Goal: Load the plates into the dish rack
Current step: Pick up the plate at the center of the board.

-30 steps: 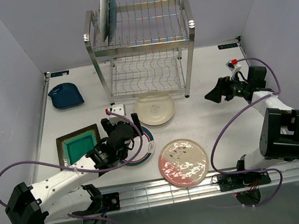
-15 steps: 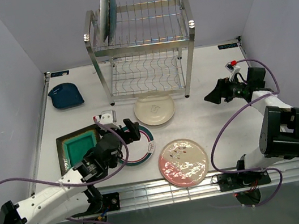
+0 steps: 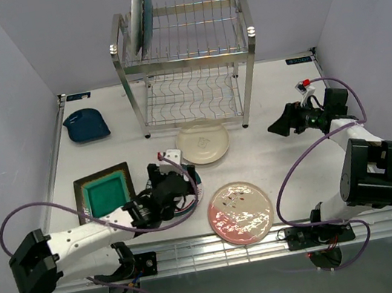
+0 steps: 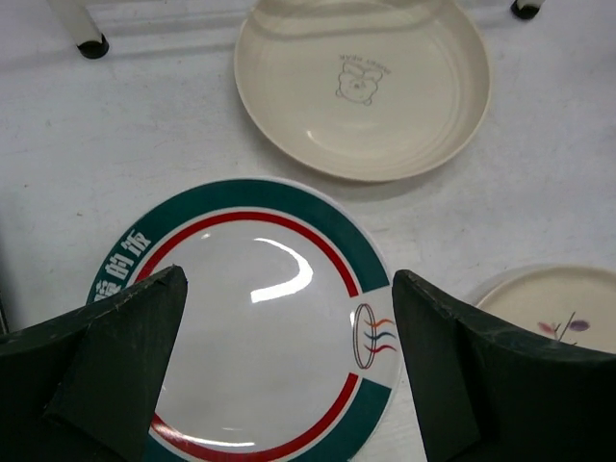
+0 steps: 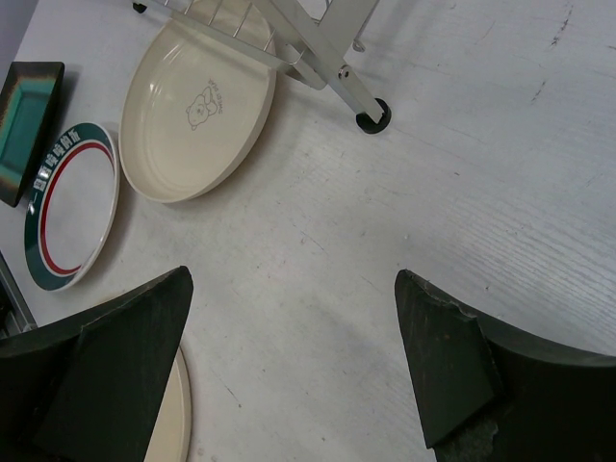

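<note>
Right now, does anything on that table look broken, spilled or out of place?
Nothing stands out. Two plates stand on edge at the left end of the dish rack's top tier. Five more lie flat on the table, whole as far as I can see. Nothing is spilled.

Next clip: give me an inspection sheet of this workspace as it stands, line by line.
Surface: white table, five dishes lying flat on it.
Job's things: dish rack at the far side, two plates standing in its upper tier; cream plate, green-red rimmed plate, pink speckled plate, square green plate and dark blue dish on the table.
Clutter: nothing seen.
Hands: left hand open over the green-red rimmed plate; right hand open, holding nothing, over bare table.
Cables: purple cables loop beside both arms.
Surroundings: plain walls on three sides.
</note>
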You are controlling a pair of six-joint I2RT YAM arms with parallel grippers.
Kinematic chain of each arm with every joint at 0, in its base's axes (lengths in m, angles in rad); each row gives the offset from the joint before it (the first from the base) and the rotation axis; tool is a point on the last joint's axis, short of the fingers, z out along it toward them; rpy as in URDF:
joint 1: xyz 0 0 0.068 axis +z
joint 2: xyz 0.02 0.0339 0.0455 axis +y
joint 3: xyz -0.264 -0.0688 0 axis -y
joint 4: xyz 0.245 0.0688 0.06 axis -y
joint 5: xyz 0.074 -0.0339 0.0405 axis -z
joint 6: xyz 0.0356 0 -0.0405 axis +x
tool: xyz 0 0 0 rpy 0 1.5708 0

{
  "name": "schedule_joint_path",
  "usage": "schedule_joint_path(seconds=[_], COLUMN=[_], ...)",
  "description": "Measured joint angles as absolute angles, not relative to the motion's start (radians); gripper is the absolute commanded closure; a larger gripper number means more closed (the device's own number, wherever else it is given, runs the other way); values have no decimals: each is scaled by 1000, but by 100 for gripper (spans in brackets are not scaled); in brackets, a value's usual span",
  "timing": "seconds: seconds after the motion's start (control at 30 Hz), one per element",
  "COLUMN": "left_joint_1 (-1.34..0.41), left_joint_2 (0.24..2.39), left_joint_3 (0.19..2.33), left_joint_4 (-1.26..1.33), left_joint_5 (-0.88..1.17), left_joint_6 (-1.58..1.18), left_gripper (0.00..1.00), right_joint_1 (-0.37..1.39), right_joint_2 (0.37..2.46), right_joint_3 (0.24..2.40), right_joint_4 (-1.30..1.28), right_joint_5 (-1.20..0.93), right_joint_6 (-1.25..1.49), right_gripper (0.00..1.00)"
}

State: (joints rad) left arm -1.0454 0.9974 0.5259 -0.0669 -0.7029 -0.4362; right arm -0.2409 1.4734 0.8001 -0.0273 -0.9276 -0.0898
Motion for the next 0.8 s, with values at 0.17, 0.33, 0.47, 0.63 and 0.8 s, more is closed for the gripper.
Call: schedule_joint_path(seconds=[0.17, 0.33, 0.47, 0.63, 0.8], left_joint_1=[-1217, -1291, -1306, -1306, -1306], left_joint_2=[1264, 1481, 1578, 1617, 1664], left_joint_3=[664, 848, 901, 902, 939], left_joint_4=[-166, -354, -456, -537, -599], left_joint_5=[-870, -993, -1013, -1007, -1007], left_joint_6=[-453, -558, -597, -608, -625], left_gripper=[2, 2, 2, 2, 2], right_joint_1=[-241, -241, -241, -241, -241], right_joint_2=[1477, 1479, 1480, 1481, 1481], right_joint_3=[800, 800, 800, 800, 800], right_joint_4=[-28, -30, -30, -30, -30], right_joint_5=[-928, -931, -931, -932, -939], right_joint_6=[-91, -94, -94, -94, -94], right_gripper=[9, 9, 9, 9, 9])
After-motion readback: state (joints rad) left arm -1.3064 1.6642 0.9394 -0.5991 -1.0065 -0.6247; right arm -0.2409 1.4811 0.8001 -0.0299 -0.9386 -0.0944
